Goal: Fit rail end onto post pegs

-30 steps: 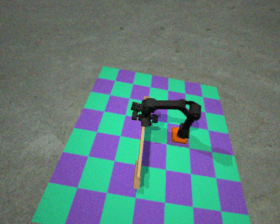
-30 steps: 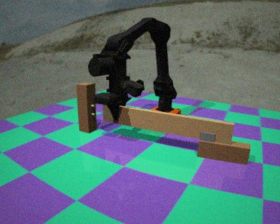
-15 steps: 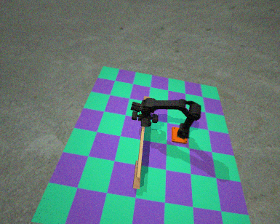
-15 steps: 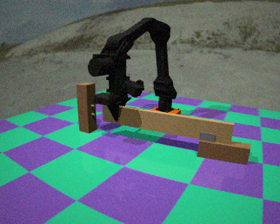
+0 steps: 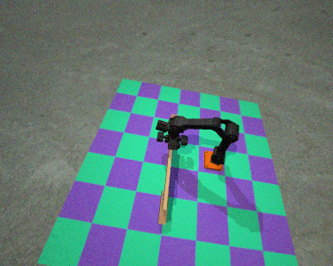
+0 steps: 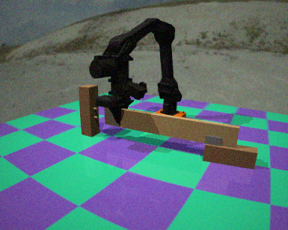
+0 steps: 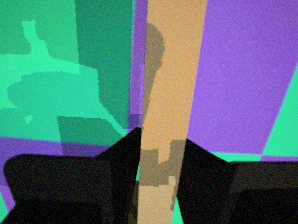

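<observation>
The wooden rail (image 5: 168, 173) (image 6: 170, 125) (image 7: 172, 75) runs from the gripper to the low footboard block (image 6: 230, 156). Its far end sits at the grey bracket (image 6: 213, 140) on that block. My gripper (image 6: 119, 120) (image 7: 153, 133) is shut on the rail close to its near end, one finger on each side. That end is held up off the table, and the rail looks roughly level; a small tilt is hard to judge. The short post (image 6: 89, 112) stands upright just beyond it. Its two pegs (image 6: 96, 113) show in the gap between post and rail end. The holes are hidden.
The arm's orange base plate (image 5: 208, 161) (image 6: 182, 114) is beside the rail, and the arm arches over from it. A green and purple checkered table top (image 5: 183, 224) (image 6: 158, 198) lies under everything, with the arm's shadow on it.
</observation>
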